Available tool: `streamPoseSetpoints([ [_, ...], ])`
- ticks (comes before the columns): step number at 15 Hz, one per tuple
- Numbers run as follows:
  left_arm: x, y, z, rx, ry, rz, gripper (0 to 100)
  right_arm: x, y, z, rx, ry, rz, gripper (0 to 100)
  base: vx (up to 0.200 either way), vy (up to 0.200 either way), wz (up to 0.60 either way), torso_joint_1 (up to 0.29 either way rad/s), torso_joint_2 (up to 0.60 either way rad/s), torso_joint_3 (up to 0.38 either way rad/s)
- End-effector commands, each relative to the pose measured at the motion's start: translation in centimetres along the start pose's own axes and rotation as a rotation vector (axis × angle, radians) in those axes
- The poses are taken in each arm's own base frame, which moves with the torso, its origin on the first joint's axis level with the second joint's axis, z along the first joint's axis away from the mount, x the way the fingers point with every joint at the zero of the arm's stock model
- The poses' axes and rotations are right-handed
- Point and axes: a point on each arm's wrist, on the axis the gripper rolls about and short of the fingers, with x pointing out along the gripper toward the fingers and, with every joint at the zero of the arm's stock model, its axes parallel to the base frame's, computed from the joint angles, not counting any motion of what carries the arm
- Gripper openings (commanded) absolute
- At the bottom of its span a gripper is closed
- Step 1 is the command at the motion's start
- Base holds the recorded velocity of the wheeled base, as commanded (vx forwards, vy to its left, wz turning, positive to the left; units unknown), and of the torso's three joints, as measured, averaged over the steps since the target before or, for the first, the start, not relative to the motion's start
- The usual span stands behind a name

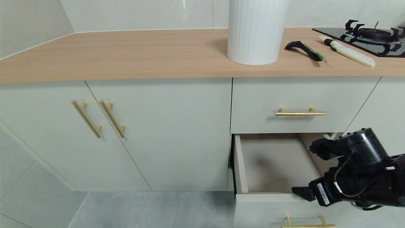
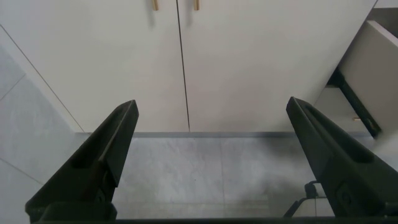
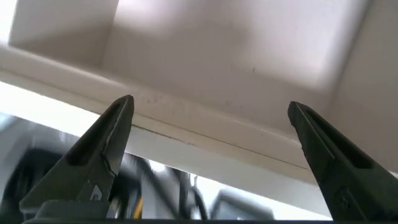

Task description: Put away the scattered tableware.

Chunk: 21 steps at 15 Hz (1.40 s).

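Two utensils, a black utensil (image 1: 303, 49) and a knife (image 1: 348, 52), lie side by side on the counter (image 1: 126, 53), well above and beyond the right gripper (image 1: 311, 171). They are apart from each other and untouched.

The right gripper's fingers (image 3: 112, 140) are spread wide and hold nothing. In the right wrist view the front rim of the pulled-out drawer (image 3: 205, 134) runs across the gap between them, with the drawer's inside just beyond the tips. In the head view this gripper sits over the drawer's (image 1: 240, 164) front right part.

The left gripper (image 2: 211, 104) is also spread wide, with nothing between its fingers (image 2: 99, 155). Closed doors (image 2: 124, 68) and the floor (image 2: 205, 168) lie ahead of its tips.

On the counter, a white canister (image 1: 256, 31) stands just beside the black utensil, and a hob (image 1: 370, 34) lies near the knife.
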Motion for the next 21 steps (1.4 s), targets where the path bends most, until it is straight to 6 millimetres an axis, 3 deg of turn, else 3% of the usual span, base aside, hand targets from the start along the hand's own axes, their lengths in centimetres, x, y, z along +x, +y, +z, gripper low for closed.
streamPoseSetpoints([
  [1,0.0,0.0,0.0,0.000,0.000,0.001,100,-1.9,0.6,0.4,-0.028,0.009,0.021,100,0.000,0.000,0.00,0.000,0.00,0.000],
  [7,0.0,0.0,0.0,0.000,0.000,0.001,100,-4.7,0.9,-1.4,-0.181,0.261,0.038,100,0.000,0.000,0.00,0.000,0.00,0.000],
  [11,0.0,0.0,0.0,0.000,0.000,0.001,100,-5.4,1.2,-2.0,-0.221,0.364,0.046,100,0.000,0.000,0.00,0.000,0.00,0.000],
  [14,0.0,0.0,0.0,0.000,0.000,0.001,100,-4.8,1.5,-0.6,-0.162,0.247,0.045,100,0.000,0.000,0.00,0.000,0.00,0.000],
  [16,0.0,0.0,0.0,0.000,0.000,0.001,100,-2.7,1.8,-0.6,-0.150,0.260,0.041,100,0.000,0.000,0.00,0.000,0.00,0.000],
  [18,0.0,0.0,0.0,0.000,0.002,0.001,100,-0.7,2.1,-1.2,-0.158,0.317,0.035,100,0.000,0.000,0.00,0.000,0.00,0.000],
  [21,0.0,0.0,0.0,0.000,0.000,0.001,100,-1.0,2.0,-2.3,-0.193,0.375,0.043,100,0.000,0.000,0.00,0.000,0.00,0.000],
])
